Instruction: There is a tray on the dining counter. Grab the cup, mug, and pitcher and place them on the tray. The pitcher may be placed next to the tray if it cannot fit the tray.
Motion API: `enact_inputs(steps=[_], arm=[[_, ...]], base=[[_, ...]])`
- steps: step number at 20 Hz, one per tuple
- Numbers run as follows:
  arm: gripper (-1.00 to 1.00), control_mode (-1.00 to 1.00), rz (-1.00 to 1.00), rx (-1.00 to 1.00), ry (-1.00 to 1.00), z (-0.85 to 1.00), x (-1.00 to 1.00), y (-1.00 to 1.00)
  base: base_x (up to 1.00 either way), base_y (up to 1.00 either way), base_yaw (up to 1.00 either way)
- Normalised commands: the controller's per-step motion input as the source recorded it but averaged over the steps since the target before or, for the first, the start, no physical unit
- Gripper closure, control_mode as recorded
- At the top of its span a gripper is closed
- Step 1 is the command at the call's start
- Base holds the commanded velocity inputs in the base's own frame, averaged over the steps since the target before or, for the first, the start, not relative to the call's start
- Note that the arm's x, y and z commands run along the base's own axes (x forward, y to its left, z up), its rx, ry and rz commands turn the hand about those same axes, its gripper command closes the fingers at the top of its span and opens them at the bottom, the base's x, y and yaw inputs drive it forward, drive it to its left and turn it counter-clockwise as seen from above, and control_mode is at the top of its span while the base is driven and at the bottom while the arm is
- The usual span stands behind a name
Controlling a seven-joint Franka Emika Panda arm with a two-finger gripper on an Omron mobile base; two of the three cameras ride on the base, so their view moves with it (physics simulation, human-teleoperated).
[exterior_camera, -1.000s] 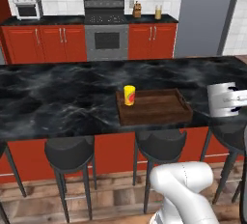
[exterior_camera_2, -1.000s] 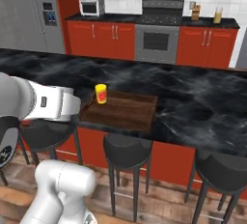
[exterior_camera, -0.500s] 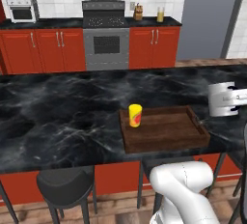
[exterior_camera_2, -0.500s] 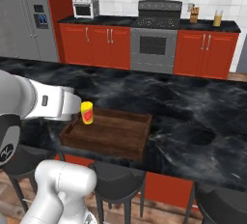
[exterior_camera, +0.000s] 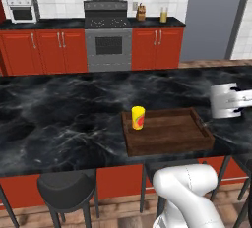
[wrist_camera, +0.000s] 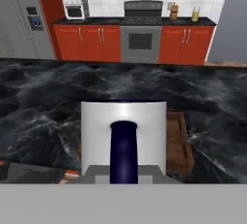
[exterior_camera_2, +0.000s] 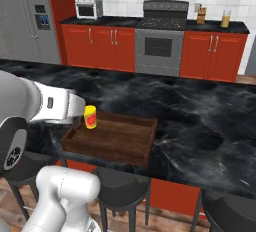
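My gripper (exterior_camera: 236, 99) is shut on the white mug (exterior_camera: 223, 101), holding it in the air just right of the tray (exterior_camera: 167, 148). In the hand view the mug (wrist_camera: 123, 133) is close up, its dark blue handle facing the camera, and the tray (wrist_camera: 180, 143) shows behind it. The yellow cup (exterior_camera: 138, 118) stands upright in the tray's left end; from the other side the cup (exterior_camera_2: 90, 117) and tray (exterior_camera_2: 107, 151) sit on the dining counter (exterior_camera_2: 200, 121). The pitcher (exterior_camera: 163, 14) stands on the far back worktop.
Black bar stools (exterior_camera: 66, 190) stand under the near edge of the dining counter (exterior_camera: 64, 119). Red cabinets, a stove (exterior_camera: 108, 42) and a microwave (exterior_camera: 22, 8) line the back wall. A grey fridge (exterior_camera_2: 25, 18) is at the far left.
The whole picture has shifted, so the base has driven; the tray and cup now appear nearer and lower. The mug stays in the gripper.
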Motion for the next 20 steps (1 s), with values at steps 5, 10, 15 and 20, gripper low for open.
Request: enact_inputs(steps=[5,10,15,20], arm=[[1.00,-1.00,0.39,0.07,0.00,-0.11,0.23,0.01],[1.00,-1.00,0.49,0.09,0.00,-0.35,0.28,0.17],[1.00,-1.00,0.45,0.11,0.00,-0.45,0.32,0.21],[1.00,-1.00,0.32,0.12,0.00,-0.39,0.46,0.06]], base=[[0.00,0.00,0.00],[0.00,0.00,0.00],[0.00,0.00,0.00],[0.00,0.00,0.00]])
